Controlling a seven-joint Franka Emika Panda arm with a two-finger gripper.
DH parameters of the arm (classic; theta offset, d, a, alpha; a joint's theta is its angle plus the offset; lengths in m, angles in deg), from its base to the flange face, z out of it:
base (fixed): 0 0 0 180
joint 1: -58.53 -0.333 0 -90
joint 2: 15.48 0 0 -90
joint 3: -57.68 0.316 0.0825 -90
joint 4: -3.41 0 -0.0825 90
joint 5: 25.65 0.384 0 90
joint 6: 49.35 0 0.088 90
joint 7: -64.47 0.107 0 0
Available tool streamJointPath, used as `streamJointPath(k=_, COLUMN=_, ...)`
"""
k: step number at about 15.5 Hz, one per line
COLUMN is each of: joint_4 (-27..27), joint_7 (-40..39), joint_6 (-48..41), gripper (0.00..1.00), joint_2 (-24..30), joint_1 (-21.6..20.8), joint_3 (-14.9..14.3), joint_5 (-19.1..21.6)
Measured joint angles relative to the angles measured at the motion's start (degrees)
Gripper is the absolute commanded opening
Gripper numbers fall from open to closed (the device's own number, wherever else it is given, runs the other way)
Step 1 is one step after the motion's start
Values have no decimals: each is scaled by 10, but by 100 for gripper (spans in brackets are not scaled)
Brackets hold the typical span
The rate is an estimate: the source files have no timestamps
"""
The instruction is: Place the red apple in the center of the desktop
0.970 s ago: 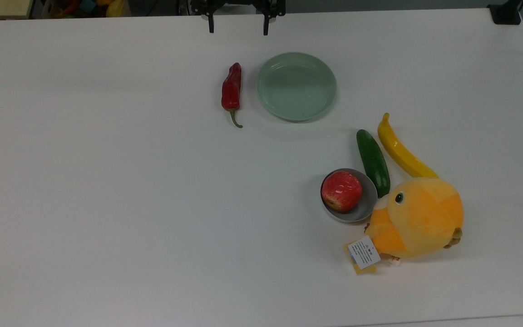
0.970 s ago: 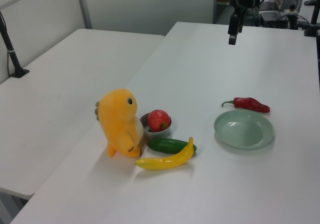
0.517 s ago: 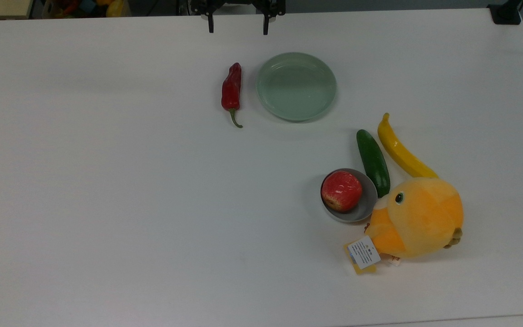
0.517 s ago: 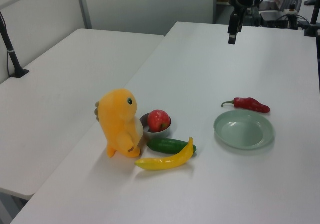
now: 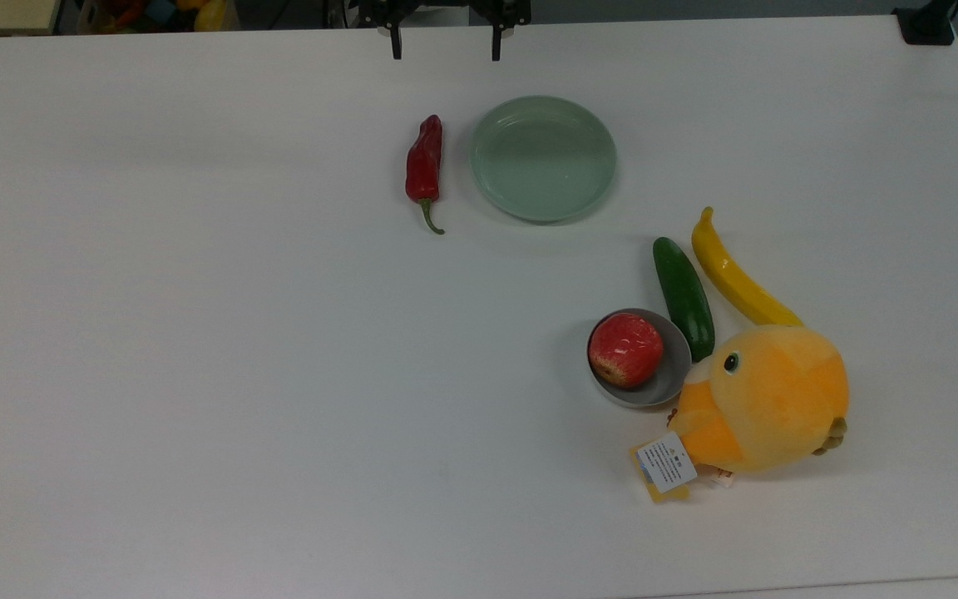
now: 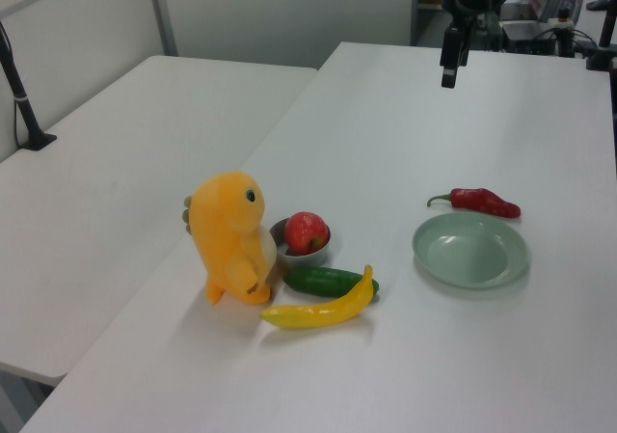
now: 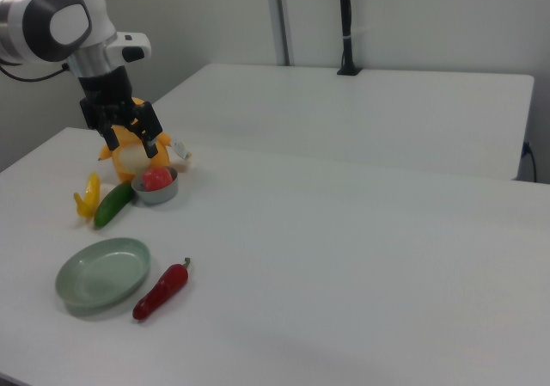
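Red apple (image 5: 625, 350) in grey bowl (image 5: 670, 378); hand (image 5: 446, 51) spread, apparently above desktop (image 5: 196, 333) edge.

Red apple (image 7: 156, 179) sits in small grey bowl (image 7: 155, 193) near the right view's left edge, orange plush toy (image 7: 129, 156) behind it, green cucumber (image 7: 113, 205) and yellow banana (image 7: 88, 197) beside, gripper (image 7: 136, 138) hanging above with fingers spread, pale green plate (image 7: 102, 273) and red chili (image 7: 161, 291) nearer on white desktop (image 7: 344, 266).

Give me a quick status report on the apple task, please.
Gripper open, empty, at desktop's far edge. Red apple in grey bowl, untouched. Cucumber and plush toy crowd the bowl.
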Motion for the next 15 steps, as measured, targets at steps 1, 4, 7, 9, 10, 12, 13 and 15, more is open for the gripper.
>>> streamJointPath(k=1, joint_4=0, joint_7=0, joint_6=0, gripper=100, joint_2=-1, joint_1=0, joint_3=0, joint_5=1)
streamJointPath(k=4, joint_4=1, joint_7=0, joint_6=0, gripper=100, joint_2=-15, joint_1=3, joint_3=-1, joint_5=1)
streamJointPath(k=7, joint_4=1, joint_7=0, joint_6=25, gripper=100, joint_2=-32, joint_1=3, joint_3=0, joint_5=1)
streamJointPath(k=9, joint_4=1, joint_7=-3, joint_6=54, gripper=100, joint_2=-48, joint_1=0, joint_3=1, joint_5=1)
streamJointPath(k=10, joint_4=1, joint_7=-10, joint_6=77, gripper=100, joint_2=-59, joint_1=-2, joint_3=3, joint_5=-1)
streamJointPath(k=12, joint_4=1, joint_7=-33, joint_6=131, gripper=100, joint_2=-88, joint_1=-11, joint_3=5, joint_5=-5)
streamJointPath(k=13, joint_4=1, joint_7=-46, joint_6=157, gripper=100, joint_2=-104, joint_1=-16, joint_3=5, joint_5=-7)
streamJointPath(k=15, joint_4=-2, joint_7=-91, joint_6=202, gripper=100, joint_2=-138, joint_1=-21, joint_3=5, joint_5=-17)
